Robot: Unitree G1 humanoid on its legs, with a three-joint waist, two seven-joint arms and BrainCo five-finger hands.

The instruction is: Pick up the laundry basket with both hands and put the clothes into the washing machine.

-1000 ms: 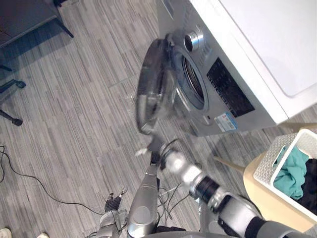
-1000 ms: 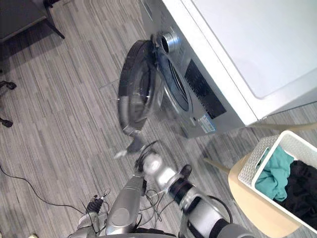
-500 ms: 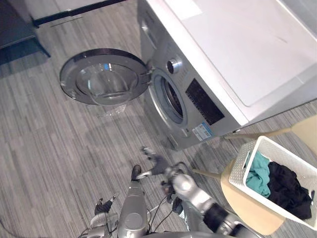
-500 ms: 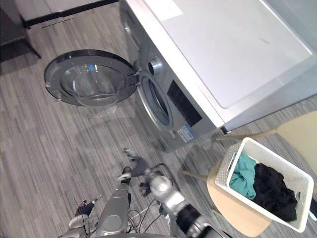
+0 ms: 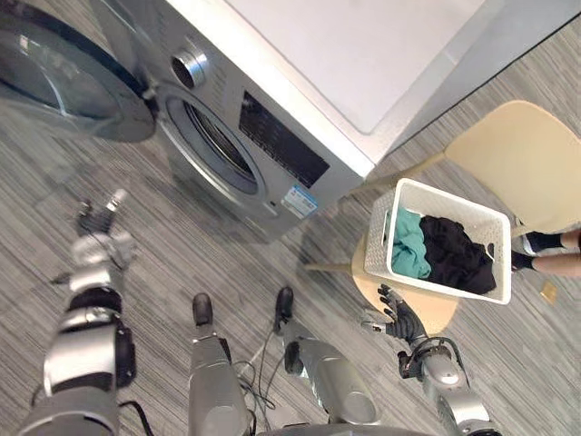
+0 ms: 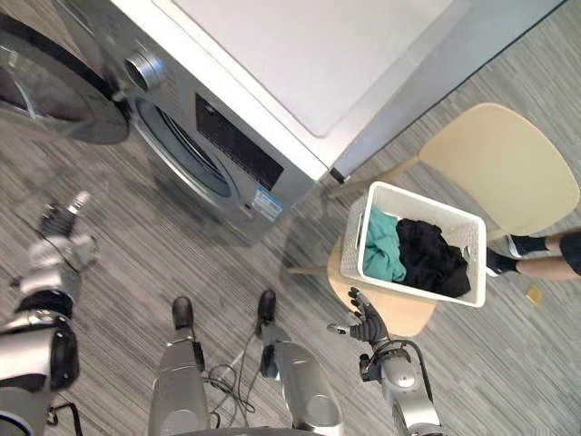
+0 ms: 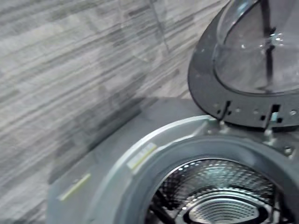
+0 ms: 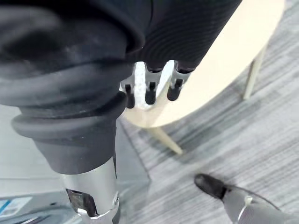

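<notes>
Laundry basket (image 5: 376, 238) with the clothes (image 5: 449, 254) sits on the chair (image 5: 517, 154), untouched. Right robot hand (image 5: 397, 316) is open just below it, left robot hand (image 5: 98, 216) looks relaxed over by the washing machine (image 5: 345, 54), so I'd get both onto opposite rims first

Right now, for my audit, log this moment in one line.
washing machine: door open | laundry basket: on chair, clothes inside | right hand: open by chair, off basket | left hand: before washing machine
</notes>
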